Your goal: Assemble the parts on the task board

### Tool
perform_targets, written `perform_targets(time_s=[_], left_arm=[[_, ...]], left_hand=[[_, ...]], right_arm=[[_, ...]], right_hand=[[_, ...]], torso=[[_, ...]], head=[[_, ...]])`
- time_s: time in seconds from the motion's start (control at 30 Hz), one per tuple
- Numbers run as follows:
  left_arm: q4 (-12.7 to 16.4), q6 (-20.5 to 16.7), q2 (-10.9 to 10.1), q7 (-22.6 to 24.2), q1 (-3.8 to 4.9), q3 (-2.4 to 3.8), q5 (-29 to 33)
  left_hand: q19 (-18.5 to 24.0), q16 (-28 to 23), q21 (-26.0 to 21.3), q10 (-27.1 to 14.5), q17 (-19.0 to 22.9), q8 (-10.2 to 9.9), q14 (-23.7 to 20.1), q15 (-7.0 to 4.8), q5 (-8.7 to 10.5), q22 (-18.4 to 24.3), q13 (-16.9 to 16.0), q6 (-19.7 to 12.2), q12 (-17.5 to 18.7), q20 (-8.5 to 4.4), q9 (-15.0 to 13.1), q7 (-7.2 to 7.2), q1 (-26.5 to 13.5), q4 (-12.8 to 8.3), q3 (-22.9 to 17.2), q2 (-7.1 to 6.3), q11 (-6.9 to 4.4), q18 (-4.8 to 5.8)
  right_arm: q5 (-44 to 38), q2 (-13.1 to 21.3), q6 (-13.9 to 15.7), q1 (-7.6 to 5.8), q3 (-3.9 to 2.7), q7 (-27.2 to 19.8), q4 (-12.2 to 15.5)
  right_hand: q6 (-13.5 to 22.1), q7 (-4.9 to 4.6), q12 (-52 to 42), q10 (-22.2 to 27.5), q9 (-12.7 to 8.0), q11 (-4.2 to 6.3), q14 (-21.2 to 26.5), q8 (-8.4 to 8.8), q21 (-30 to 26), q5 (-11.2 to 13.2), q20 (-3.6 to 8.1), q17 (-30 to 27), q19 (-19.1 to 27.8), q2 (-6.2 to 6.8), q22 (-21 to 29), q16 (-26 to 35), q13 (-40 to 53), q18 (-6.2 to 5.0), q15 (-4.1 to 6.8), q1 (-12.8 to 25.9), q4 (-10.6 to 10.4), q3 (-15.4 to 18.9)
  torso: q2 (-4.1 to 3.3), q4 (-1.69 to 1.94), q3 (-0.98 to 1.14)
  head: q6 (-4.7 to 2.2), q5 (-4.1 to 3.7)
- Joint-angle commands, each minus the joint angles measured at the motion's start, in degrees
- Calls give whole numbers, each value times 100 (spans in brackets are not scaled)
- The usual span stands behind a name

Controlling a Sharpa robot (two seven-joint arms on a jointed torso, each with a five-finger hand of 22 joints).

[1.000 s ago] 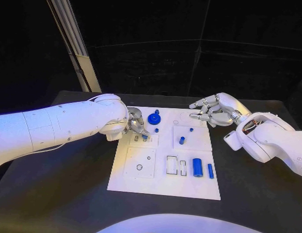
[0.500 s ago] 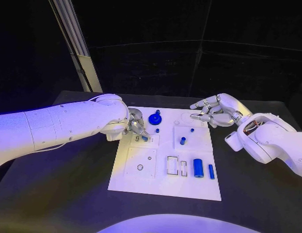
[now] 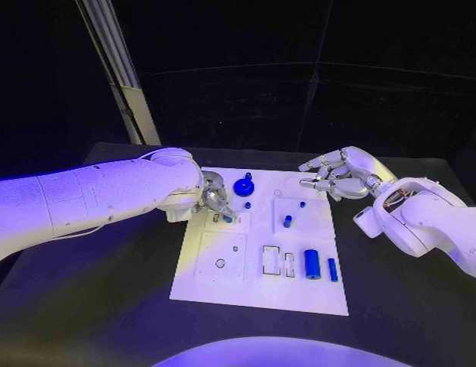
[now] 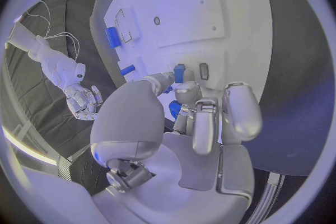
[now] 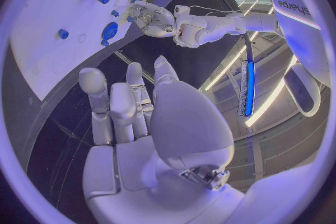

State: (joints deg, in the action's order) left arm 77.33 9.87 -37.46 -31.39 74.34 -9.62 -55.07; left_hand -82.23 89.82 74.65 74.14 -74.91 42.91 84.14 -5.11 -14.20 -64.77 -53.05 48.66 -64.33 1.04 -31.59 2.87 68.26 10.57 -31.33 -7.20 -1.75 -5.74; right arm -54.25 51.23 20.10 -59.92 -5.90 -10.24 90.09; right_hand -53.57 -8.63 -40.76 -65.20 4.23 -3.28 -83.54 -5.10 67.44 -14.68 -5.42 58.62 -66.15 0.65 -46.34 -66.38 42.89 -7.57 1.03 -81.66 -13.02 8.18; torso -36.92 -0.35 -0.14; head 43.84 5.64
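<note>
Nearest the robot, the white task board [image 3: 262, 283] has, at its near right, a thick blue cylinder [image 3: 312, 264] lying flat w/ a thinner blue pin [image 3: 332, 269] just beside it; both have their long axes running near-to-far. Next to them sit empty rectangular slots [image 3: 272, 259]. Mid-board, a short blue peg [image 3: 286, 222] stands in the board. At the far left of the board, the left hand [image 3: 212, 196] is held over the surface, fingers closed round a small blue part [image 4: 179, 73]; in the left wrist view that part is pinched at the fingertips, long axis roughly upright to the board, right beside a small slot. Judged step: seating this part in its slot; next move likely needs fine alignment, then a straight push down. Just beyond, a blue round knob [image 3: 243, 185] sits on the board. Farthest, the right hand [image 3: 335, 173] hovers over the far right corner, fingers loosely curled, holding nothing.
</note>
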Motion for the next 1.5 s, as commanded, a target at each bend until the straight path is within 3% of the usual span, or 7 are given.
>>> perform_targets(time_s=[0.03,0.77,1.5], left_arm=[[10,134,3,33,-2,-4,-25],[-126,289,136,-14,0,-3,72],[-275,318,230,-109,2,-3,74]], left_hand=[[-53,18,9,30,-1509,34,586,-11,-25,-2,2,10,-34,-2,-6,-34,-59,-939,-975,-13,-3,101],[-54,18,7,97,-1509,35,586,-66,-20,-30,-55,187,-95,-46,11,-132,-664,-644,-546,-23,-73,102],[-81,18,50,185,-1509,-14,586,-78,-27,-120,-234,336,-239,-59,60,-157,-1086,-319,-262,107,-90,117]], right_arm=[[27,-4,-33,-9,-4,-61,8],[57,-11,-59,-9,-4,-56,70],[69,-6,-55,-10,-4,-55,80]], right_hand=[[-23,1,-23,-31,-9,-20,-36,-4,-4,-38,3,6,-13,-42,6,12,-6,-59,-11,-1,2,36],[-21,1,-27,-29,-9,-20,-35,-3,-11,-45,3,-2,-10,-46,16,21,-8,-61,-11,-1,-3,46],[-21,1,-27,-29,-9,-20,-35,-3,-11,-45,3,-2,-9,-47,17,22,-8,-61,-11,-1,-3,46]], torso=[[-1,-3,0],[-1,-3,5],[0,0,1]], head=[[6,9],[25,8],[61,-8]])
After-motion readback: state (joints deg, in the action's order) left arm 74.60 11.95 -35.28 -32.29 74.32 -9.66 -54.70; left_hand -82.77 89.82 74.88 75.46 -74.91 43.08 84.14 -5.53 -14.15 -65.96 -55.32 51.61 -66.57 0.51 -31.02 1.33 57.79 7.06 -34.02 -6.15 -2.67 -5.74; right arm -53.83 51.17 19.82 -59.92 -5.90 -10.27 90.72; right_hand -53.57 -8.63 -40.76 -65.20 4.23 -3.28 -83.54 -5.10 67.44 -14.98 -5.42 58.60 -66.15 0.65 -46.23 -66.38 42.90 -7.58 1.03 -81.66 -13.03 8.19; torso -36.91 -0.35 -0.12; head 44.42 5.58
